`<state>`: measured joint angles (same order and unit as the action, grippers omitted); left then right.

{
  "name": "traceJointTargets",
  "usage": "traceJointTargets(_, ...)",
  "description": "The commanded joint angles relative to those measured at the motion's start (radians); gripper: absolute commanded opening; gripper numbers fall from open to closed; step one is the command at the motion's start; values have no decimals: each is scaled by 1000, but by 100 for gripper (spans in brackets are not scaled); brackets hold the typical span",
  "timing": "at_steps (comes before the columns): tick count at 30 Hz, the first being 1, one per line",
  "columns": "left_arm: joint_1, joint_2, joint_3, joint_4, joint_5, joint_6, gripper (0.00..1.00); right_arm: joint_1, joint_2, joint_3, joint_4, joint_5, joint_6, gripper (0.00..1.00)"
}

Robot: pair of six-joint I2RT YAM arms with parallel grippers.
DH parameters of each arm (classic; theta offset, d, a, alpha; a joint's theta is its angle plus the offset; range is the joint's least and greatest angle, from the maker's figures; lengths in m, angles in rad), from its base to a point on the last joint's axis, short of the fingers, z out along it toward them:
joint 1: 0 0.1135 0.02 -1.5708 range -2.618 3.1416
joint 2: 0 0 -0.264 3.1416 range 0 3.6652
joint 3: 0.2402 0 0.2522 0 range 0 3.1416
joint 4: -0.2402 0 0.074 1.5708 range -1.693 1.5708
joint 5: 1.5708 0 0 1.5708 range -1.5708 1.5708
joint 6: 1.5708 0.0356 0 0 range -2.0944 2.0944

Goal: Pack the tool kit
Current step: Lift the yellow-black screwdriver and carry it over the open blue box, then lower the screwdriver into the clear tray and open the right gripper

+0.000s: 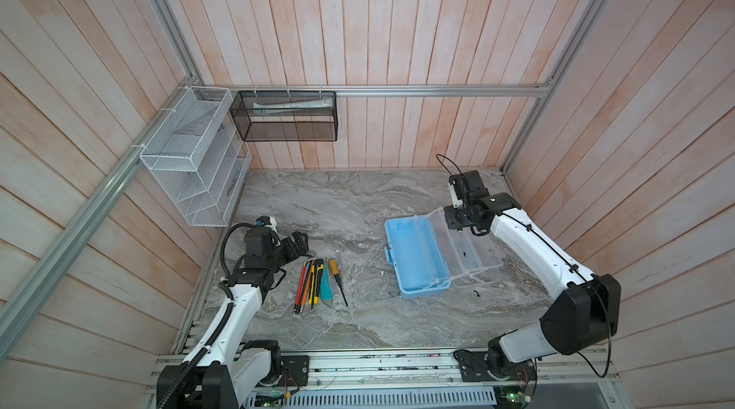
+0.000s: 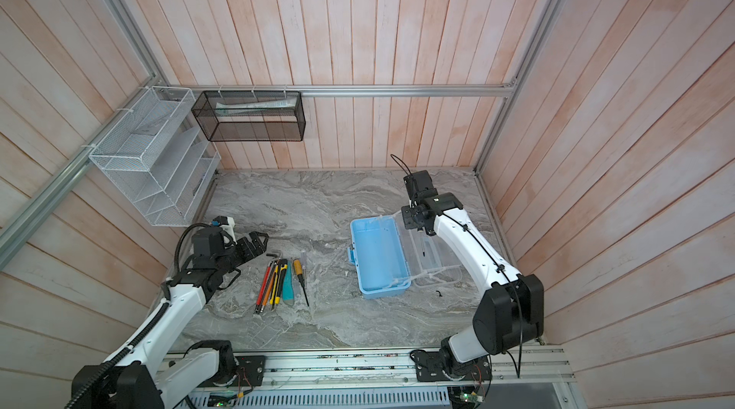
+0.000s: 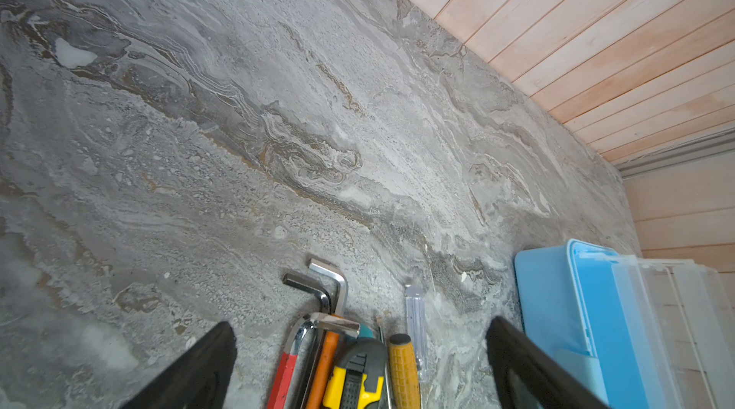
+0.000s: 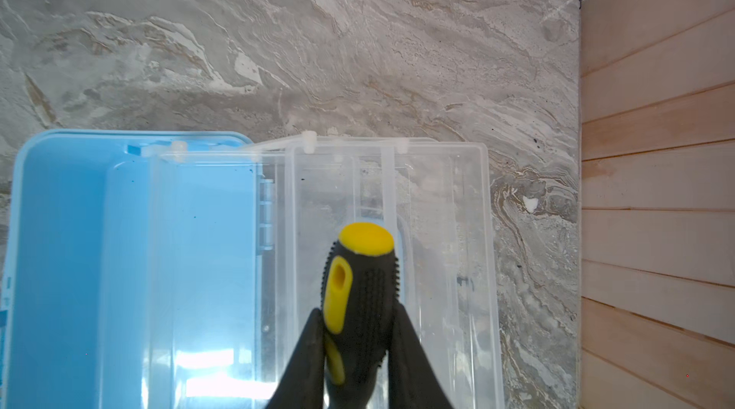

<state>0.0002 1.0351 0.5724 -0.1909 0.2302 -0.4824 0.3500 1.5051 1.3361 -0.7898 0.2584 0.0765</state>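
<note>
grey marbled bench point(image 1: 350, 204) boxed in by pale wooden plank walls point(image 1: 397, 29)
right gripper point(image 4: 358, 309) pinches a black-and-yellow screwdriver point(image 4: 364, 268), tip down over the clear tray point(image 1: 475, 256) of the open blue tool kit point(image 1: 413, 264); left gripper point(image 3: 360, 325) is spread wide at the end of the row of loose tools point(image 1: 318, 280), well apart from the kit.

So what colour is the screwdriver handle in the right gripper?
Black with yellow accents; the screwdriver handle shows best in the right wrist view.

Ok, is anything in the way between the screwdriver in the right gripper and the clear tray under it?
Nothing visible. The right gripper holds the screwdriver point-down over the clear tray, which lies open and looks bare beneath it, beside the blue box.
</note>
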Motion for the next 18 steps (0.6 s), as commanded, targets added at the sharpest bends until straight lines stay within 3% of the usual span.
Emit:
traceJointTargets(1,6,1,36,4,6,0,100,-3,35,-23,-16,29,-41,0)
traceJointTargets(8,6,3,42,-2,10,3,100,-2,48,-81,40,-33,-40,0)
traceJointTargets(9,6,1,42,-5,8,4,100,-3,49,-87,41,-26,-40,4)
traceJointTargets(11,6,-5,40,-4,6,5,100,-3,42,-86,38,-22,-41,25)
traceJointTargets(13,5,-10,39,-4,4,5,100,-4,37,-77,34,-16,-40,37)
traceJointTargets(18,5,-9,58,-2,20,-3,100,-2,21,-38,28,-11,-30,44)
